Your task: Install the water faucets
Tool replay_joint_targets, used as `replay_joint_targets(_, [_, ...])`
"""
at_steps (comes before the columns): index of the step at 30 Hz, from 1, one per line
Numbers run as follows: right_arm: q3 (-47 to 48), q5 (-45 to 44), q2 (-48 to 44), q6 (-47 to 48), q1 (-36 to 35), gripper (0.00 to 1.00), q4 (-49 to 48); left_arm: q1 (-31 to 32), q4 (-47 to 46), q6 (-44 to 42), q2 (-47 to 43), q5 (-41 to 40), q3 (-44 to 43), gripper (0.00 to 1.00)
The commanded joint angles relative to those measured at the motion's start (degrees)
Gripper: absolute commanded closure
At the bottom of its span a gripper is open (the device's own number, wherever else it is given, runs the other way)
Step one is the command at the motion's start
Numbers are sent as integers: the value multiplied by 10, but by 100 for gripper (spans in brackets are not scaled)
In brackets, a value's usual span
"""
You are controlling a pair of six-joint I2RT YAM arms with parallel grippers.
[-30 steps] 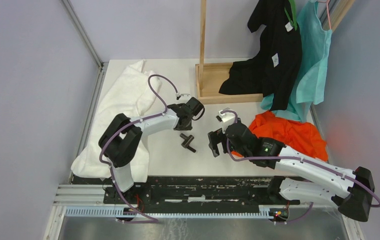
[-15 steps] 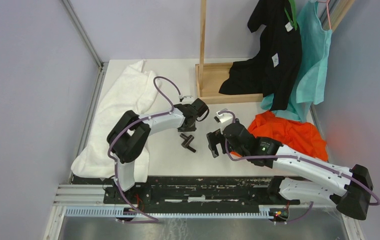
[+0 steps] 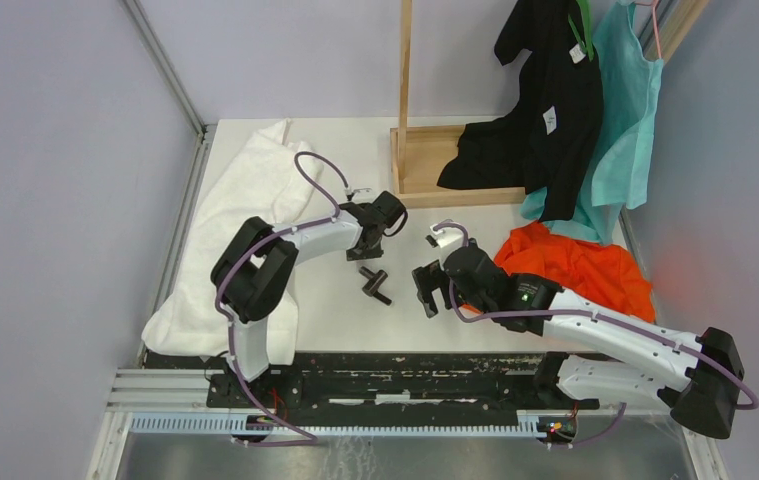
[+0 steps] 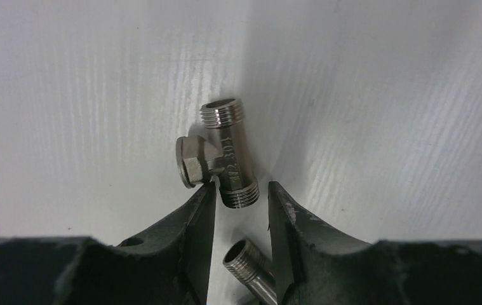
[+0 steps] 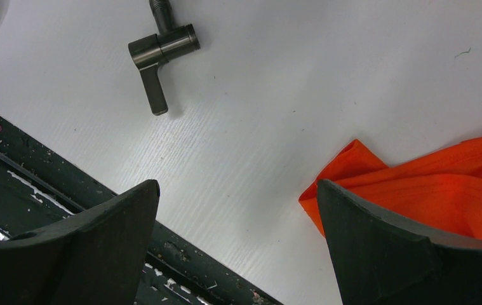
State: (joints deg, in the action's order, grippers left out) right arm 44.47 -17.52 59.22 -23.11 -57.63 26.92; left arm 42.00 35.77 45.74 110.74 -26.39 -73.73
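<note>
Brown-grey metal, both bits of the water faucets [image 3: 375,283] are lying loose on the white table [image 3: 335,320], roughly mid-table, with one gripper on each side of them. They sit just beside each other; I can't tell if they touch. Neither is picked up, so by the look of it nothing is joined yet.

Your left gripper [image 4: 239,190] hangs on the far side of them, tilted down, fingers only a little apart and nothing clamped. Through that narrow gap you look straight at the threaded T fitting [image 4: 230,152], the one with the hex cap on its side branch. The threaded end of the second fitting [image 4: 249,262] shows lower in the gap. My guess is you've lined up on that T on purpose, so you can drop down and pinch it across the barrel and leave the threads free.

Your right gripper [image 5: 238,187] sits just right of the pair, jaws spread wide, empty. I'd read that as waiting to take the other piece so the two can be screwed together.

Count:
- two fittings
- two grippers, both holding nothing
- one white towel [image 3: 255,200] on the left
- one orange cloth [image 3: 575,265] on the right
- one black garment [image 3: 545,110] and one teal garment [image 3: 620,120] hanging far right
- one wooden stand [image 3: 420,170] at the far side

All the clutter is well apart from the fittings, so I doubt anything snags
</note>
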Motion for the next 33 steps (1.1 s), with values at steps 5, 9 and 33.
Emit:
replay_joint_targets(5, [29, 17, 19, 10, 2, 0, -14, -19, -6, 8, -28, -10, 15, 58])
replay_joint_targets(9, [33, 19, 23, 11, 2, 0, -9, -21, -23, -11, -25, -9, 20, 63])
replay_joint_targets(33, [106, 205, 39, -399, 217, 28, -63, -108, -395, -93, -263, 531, 212, 97])
